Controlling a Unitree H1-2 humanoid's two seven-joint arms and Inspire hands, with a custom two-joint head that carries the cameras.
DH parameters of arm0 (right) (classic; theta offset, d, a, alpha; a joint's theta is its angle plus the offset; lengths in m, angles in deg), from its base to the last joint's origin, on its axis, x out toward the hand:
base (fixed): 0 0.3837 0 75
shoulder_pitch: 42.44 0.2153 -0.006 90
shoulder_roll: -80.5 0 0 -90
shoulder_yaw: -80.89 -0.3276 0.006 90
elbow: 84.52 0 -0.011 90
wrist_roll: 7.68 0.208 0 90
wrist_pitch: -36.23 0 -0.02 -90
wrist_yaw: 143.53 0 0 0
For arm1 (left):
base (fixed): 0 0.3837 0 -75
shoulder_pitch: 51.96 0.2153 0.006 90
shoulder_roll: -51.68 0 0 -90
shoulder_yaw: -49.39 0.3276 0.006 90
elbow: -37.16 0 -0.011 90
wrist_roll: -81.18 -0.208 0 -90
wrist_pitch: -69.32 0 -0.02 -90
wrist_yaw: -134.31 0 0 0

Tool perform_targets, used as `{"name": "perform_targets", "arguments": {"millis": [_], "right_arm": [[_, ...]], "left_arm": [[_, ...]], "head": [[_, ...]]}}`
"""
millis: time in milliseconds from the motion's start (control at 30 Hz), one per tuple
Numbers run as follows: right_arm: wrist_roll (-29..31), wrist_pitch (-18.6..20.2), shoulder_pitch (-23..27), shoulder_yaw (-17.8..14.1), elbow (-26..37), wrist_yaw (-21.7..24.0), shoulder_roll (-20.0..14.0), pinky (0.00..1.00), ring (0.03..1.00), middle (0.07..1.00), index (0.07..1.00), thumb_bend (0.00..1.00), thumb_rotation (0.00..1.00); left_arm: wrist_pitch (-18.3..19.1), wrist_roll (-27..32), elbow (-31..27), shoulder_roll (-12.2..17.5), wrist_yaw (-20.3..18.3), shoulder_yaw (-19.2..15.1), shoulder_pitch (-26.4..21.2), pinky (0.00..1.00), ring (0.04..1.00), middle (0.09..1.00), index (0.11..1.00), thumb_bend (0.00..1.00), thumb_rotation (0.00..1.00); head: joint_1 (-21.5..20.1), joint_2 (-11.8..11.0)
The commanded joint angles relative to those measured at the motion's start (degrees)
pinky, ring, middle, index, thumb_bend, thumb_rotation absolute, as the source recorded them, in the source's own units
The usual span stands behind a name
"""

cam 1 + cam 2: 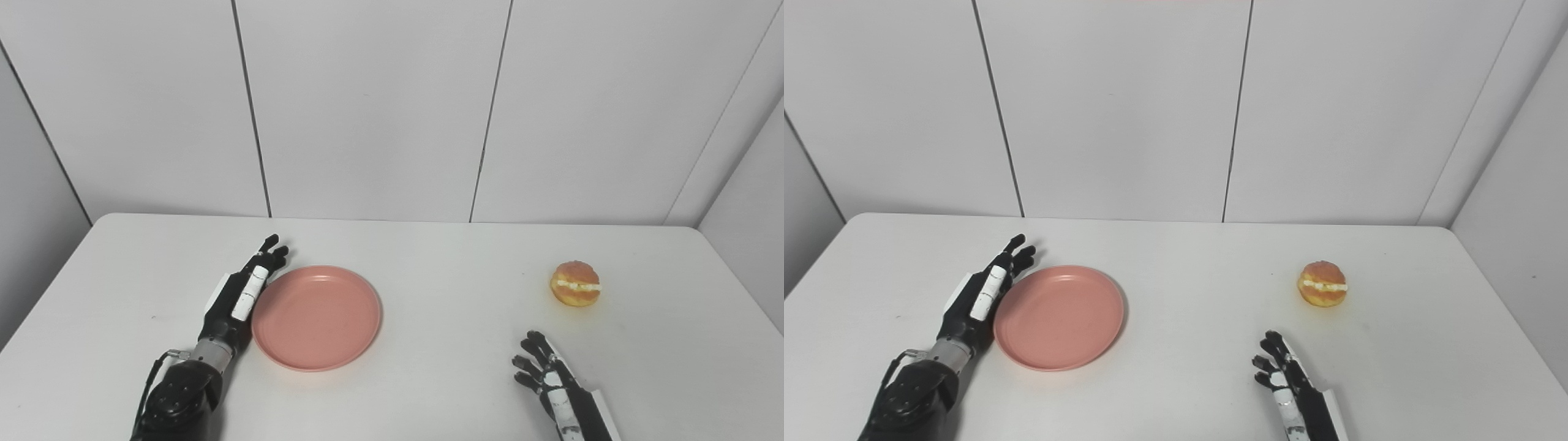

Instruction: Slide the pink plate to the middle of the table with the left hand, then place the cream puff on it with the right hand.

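Pink plate lies left of centre on the table, the left hand flat against its left rim, fingers straight, gripping nothing. Right of centre sits the puff; the right hand, lower right, rests empty with fingers spread, apart from it.

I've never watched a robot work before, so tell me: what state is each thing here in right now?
Round pink plastic plate: empty, flat on the white table, left of centre.
Golden cream puff: on the table, untouched.
Left hand: open, against the plate's left rim.
Right hand: open, holding nothing.
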Motion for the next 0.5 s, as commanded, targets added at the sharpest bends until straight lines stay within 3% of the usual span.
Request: {"name": "perform_targets", "arguments": {"millis": [0, 100, 467], "right_arm": [[-0.7, 2.9, -0.6, 1.9, 0.0, 1.5, 1.1, 0.82, 0.852, 0.908, 0.908, 0.88, 0.98], [-1.3, 3.2, -0.4, 2.1, 0.1, 1.3, 1.3, 0.82, 0.853, 0.908, 0.905, 0.88, 0.98], [-2.2, 3.2, -0.2, 2.4, 0.1, 0.9, 1.6, 0.80, 0.850, 0.909, 0.900, 0.88, 0.99]], "left_arm": [[0.7, -0.7, -1.3, -1.1, -0.9, 1.1, -1.3, 0.77, 0.948, 0.929, 0.926, 0.89, 0.89], [0.6, -0.6, -1.2, -1.4, -1.4, 1.3, -1.4, 0.82, 0.956, 0.929, 0.937, 0.89, 0.90], [1.0, -1.4, -3.8, -4.0, -0.4, 2.9, -0.1, 0.80, 0.928, 0.918, 0.920, 0.86, 0.87]], "head": [[-0.3, 0.2], [-0.2, 0.4], [-0.9, 0.8]]}}
